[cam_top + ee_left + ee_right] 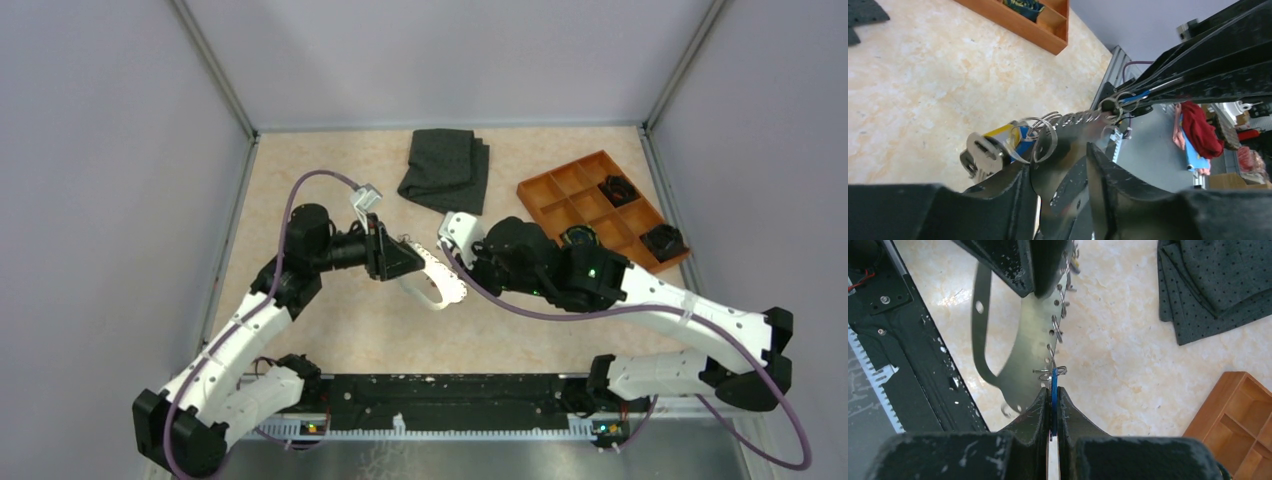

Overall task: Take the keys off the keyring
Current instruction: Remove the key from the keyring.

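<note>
Keyring (435, 283) is suspended over the tabletop's middle. A blue key (1053, 377) is pinched tight in the right gripper (1053, 396), while the left gripper (1057, 161) is parted loosely around the keyring. A firm hold is likely needed there before the key is pulled free.

The keyring (1023, 340) is polished metal — smooth, mirror-bright, strung with thin glossy wire rings (1058, 371). One key (1053, 390) has a blue plastic head. The black fingers (1032, 422) look like matt plastic, scuffed with pale specks. The worktop (1128, 365) is smooth, faintly glossy marbled beige; the cloth (1218, 285) is matt dark grey — the tray (1233, 415) looks wooden.
</note>
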{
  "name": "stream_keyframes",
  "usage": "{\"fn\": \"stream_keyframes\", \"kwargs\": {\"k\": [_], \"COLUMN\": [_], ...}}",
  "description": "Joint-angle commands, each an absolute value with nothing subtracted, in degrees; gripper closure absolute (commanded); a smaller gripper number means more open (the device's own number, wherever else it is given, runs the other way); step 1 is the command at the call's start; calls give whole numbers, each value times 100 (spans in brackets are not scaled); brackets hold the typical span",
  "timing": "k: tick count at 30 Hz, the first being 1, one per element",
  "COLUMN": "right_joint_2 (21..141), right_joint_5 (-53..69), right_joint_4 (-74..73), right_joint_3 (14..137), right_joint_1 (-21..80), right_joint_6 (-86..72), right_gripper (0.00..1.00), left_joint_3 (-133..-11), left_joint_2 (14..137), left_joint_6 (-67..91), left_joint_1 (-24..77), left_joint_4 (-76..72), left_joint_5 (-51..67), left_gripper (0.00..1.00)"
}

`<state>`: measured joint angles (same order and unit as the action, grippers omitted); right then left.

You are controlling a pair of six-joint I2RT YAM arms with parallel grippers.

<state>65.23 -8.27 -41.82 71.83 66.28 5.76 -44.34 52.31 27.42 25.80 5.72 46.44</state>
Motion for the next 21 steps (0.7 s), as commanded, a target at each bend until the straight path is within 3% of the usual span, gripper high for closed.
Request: {"fn": "stream_keyframes", "kwargs": {"k": [1,4,15,21], "right_joint_2": [6427,6435,6436,6409], "right_joint_5": [-988,-999,-1065,-1029], "right_joint_4": [-4199,-4230,-4502,-4507], "right_joint_3": [7591,7624,7705,7725], "right_joint_1": [6670,6672,6671,6667], "right_joint_6": [535,551,545,554], "right_gripper": [100,100,100,100], "left_joint_3": [-4225,-4030,-3983,-3945], "left_joint_2": [5226,5137,4600,4254], "left_joint_6": [2433,2426,1770,1499], "left_joint_1": [2540,2540,2539,2540], "left_joint_4": [563,371,617,495], "left_joint_5": [4499,4435,3762,3558], "left_gripper": [50,42,45,39]}}
